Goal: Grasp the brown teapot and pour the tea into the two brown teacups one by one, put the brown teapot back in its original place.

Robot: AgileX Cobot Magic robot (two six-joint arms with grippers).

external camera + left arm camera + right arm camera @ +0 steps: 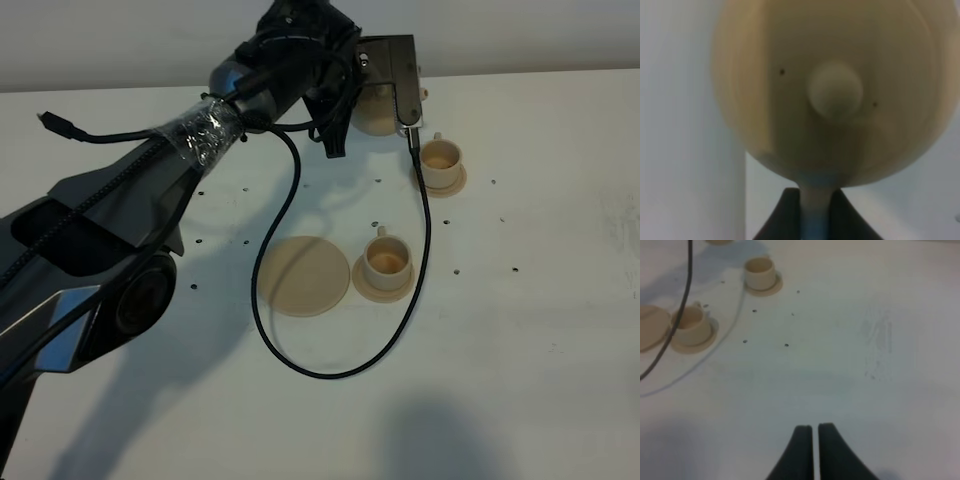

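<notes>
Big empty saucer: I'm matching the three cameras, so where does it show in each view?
Exterior high: the big saucer lies mid-table, just left of the nearer cup.
Left wrist: not in it; the teapot fills the picture.
Right wrist: half cut off at the picture's edge, beside the same cup.
Shared landmark: that cup, which stands right beside the big saucer.

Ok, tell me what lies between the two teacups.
In the exterior high view a black cable runs across the gap between the far teacup and the near teacup; otherwise only bare white table.
</notes>
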